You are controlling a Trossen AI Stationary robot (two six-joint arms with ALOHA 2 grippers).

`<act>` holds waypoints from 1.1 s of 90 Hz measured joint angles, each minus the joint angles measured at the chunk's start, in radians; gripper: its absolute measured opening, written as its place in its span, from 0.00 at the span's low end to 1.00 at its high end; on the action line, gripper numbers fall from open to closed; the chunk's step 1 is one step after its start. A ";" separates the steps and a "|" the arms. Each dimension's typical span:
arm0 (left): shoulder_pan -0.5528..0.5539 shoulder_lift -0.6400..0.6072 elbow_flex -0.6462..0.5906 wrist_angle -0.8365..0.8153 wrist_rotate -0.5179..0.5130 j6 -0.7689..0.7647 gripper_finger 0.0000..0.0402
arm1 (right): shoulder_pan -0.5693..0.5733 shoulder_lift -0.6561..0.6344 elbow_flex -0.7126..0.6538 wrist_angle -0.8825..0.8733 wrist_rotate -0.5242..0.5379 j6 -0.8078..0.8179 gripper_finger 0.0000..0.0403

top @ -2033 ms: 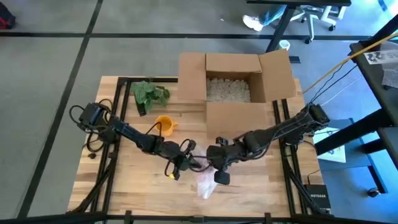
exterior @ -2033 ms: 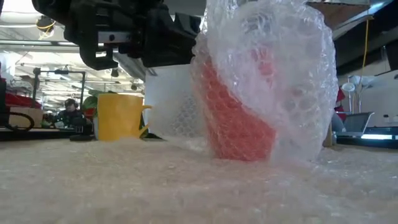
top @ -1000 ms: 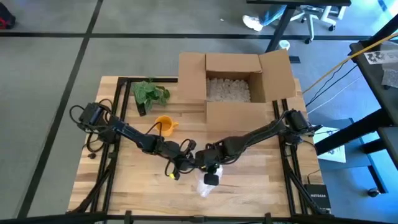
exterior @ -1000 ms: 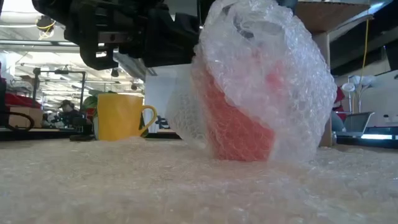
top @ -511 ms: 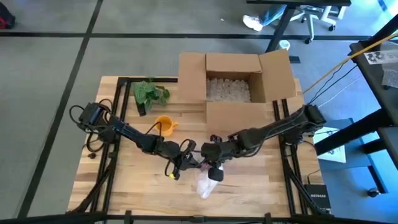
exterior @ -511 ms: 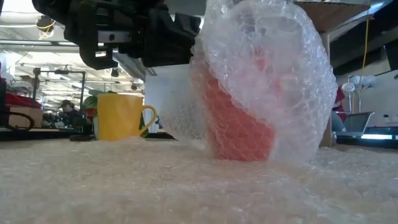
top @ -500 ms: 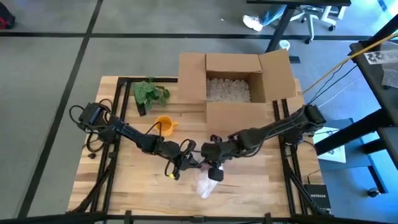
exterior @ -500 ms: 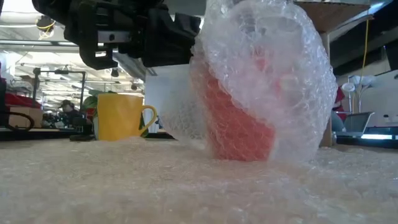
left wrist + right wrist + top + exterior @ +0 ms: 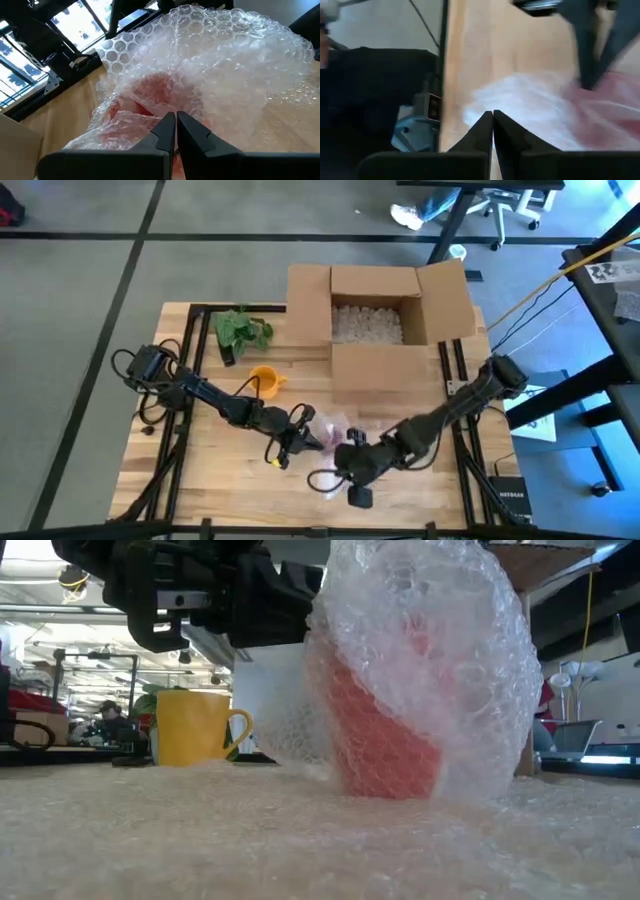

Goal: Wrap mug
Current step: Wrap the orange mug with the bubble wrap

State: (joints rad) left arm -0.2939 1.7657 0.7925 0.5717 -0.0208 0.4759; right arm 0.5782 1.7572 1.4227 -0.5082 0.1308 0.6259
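Observation:
A red mug (image 9: pixel 385 745) stands on the table under a puffed sheet of bubble wrap (image 9: pixel 430 650); the sheet's loose part spreads over the table toward the near edge (image 9: pixel 322 486). My left gripper (image 9: pixel 175 120) is at the wrapped mug (image 9: pixel 336 431), shut on the wrap. Nearer the front edge, my right gripper (image 9: pixel 493 116) is shut and points left along the table over the loose wrap (image 9: pixel 520 100). Whether it touches the wrap cannot be told. My left gripper pinches a bunched fold of the bubble wrap (image 9: pixel 172 107) between its fingertips, on the mug's left side. Its fingers come in from the table's left, slanting down. The wrap lies slack over the mug, which stands on the table.
A yellow mug (image 9: pixel 263 380) stands upright behind my left arm. A green plant (image 9: pixel 240 330) lies at the far left. An open cardboard box (image 9: pixel 375 320) with white filling takes up the far middle, with bare wood to the near right.
My right gripper has drawn back from the top of the wrapped mug toward the table's near edge and now sits lower, over the loose sheet. The wrap over the mug has risen again after being pressed down. My left gripper has kept its hold.

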 joint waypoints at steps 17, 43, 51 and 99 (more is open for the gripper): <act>0.000 0.000 0.000 0.000 0.001 -0.002 0.00 | -0.003 0.053 0.001 0.027 0.002 0.002 0.00; 0.000 0.000 0.000 0.000 0.001 -0.003 0.00 | -0.050 0.096 0.000 -0.028 0.020 -0.028 0.00; 0.000 0.000 0.000 -0.001 0.001 -0.003 0.00 | -0.077 0.095 0.001 -0.038 0.019 -0.054 0.00; -0.001 0.000 0.000 0.002 0.015 -0.005 0.00 | -0.194 0.122 0.002 -0.154 -0.046 -0.092 0.00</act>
State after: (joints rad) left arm -0.2947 1.7660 0.7929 0.5735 -0.0055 0.4713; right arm 0.3842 1.8790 1.4250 -0.6618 0.0844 0.5337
